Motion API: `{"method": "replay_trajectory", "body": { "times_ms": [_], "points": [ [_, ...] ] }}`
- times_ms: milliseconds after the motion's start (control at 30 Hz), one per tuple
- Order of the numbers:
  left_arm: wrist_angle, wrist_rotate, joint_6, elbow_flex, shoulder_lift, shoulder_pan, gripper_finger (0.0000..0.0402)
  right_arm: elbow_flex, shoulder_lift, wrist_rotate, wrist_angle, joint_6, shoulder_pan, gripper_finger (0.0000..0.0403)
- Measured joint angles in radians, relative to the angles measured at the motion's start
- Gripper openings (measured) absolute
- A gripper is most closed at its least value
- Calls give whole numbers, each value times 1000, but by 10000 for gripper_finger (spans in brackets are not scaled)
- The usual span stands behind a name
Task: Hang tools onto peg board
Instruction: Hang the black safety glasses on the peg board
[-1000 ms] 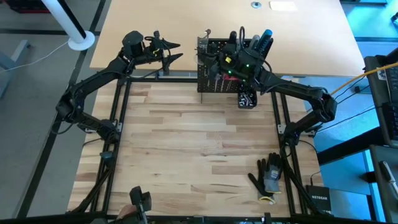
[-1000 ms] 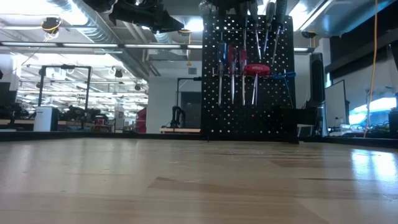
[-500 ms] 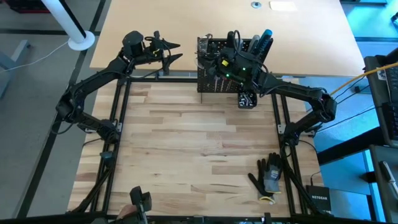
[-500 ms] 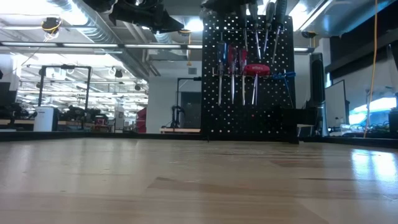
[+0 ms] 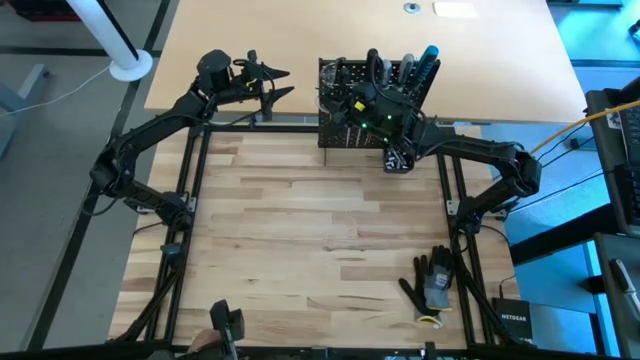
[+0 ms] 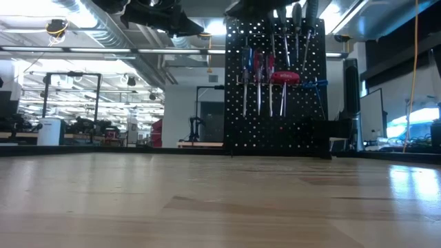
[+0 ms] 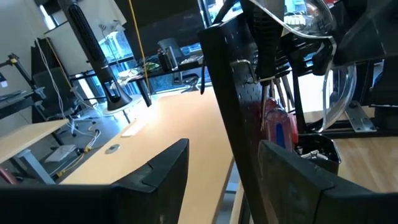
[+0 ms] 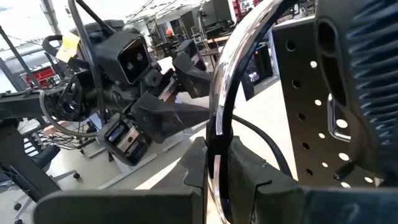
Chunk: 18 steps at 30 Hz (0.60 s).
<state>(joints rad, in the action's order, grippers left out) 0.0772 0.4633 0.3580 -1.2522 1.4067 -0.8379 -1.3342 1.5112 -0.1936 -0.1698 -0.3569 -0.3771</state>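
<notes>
The black peg board [image 5: 350, 130] stands upright at the table's far edge. Several tools [image 6: 269, 76] with red and blue handles hang on its front, and dark handles [image 6: 298, 14] stick up past its top. My right gripper [image 8: 214, 171] is level at the board's top edge [image 5: 360, 95] and is shut on clear safety glasses with curved lenses. My left gripper [image 5: 280, 82] stands open and level to the left of the board, touching nothing. In the left wrist view its fingers [image 7: 155, 180] frame the board's side edge [image 7: 230, 93], which is farther off. My right gripper pinches the shiny clear glasses between its two fingers. The fingers are level and come from the table's right. The glasses are high above the table beside the peg board's holed face [image 8: 305, 93]. Whether they touch the board, I cannot tell.
A small black cup [image 5: 397, 158] with several small parts stands at the board's right foot. Black gloves [image 5: 432, 280] lie near the table's right front. Open wood lies between the board and the near edge.
My right gripper has swung a little toward the table's left along the peg board's top and sunk slightly. It stays shut on the glasses.
</notes>
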Motion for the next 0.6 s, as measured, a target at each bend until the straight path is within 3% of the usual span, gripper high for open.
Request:
{"method": "replay_trajectory", "body": {
  "times_ms": [300,600],
  "points": [
    [-8,0,16,0,0,0,184,5,3,-2,-52,87,-2,35],
    [-6,0,20,0,0,0,184,5,-1,107,-76,235,-3,35]
  ]
}}
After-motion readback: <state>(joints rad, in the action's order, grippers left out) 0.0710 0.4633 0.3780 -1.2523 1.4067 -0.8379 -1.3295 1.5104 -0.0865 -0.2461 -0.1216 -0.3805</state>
